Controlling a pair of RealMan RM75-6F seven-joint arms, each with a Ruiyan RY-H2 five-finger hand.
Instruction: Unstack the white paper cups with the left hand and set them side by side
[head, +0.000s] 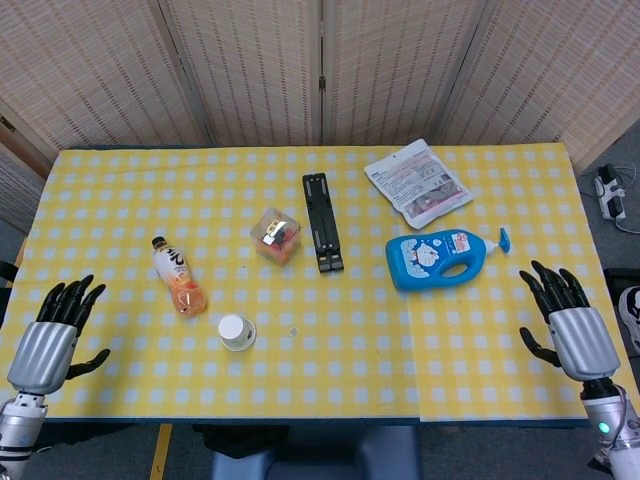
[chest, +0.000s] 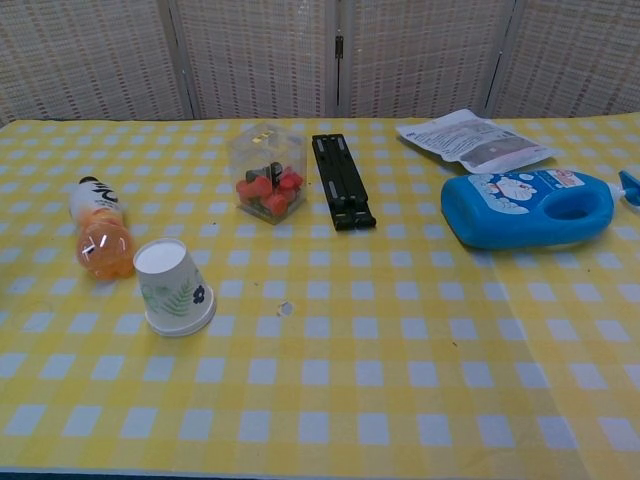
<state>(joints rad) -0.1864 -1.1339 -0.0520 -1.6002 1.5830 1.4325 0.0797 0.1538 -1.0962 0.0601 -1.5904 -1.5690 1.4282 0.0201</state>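
Note:
The white paper cup stack (head: 236, 332) (chest: 173, 287) stands upside down near the front of the yellow checked table (head: 330, 370), with a leaf and flower print on its side. My left hand (head: 52, 338) hovers over the table's front left corner, fingers spread, holding nothing, well left of the cups. At the front right edge my right hand (head: 570, 325) is also spread and empty. Neither hand shows in the chest view.
An orange drink bottle (head: 177, 276) lies just left of the cups. Behind them sit a clear box of red items (head: 276, 236) and a black folded stand (head: 322, 221). A blue Doraemon bottle (head: 443, 258) and a white packet (head: 417, 182) lie to the right.

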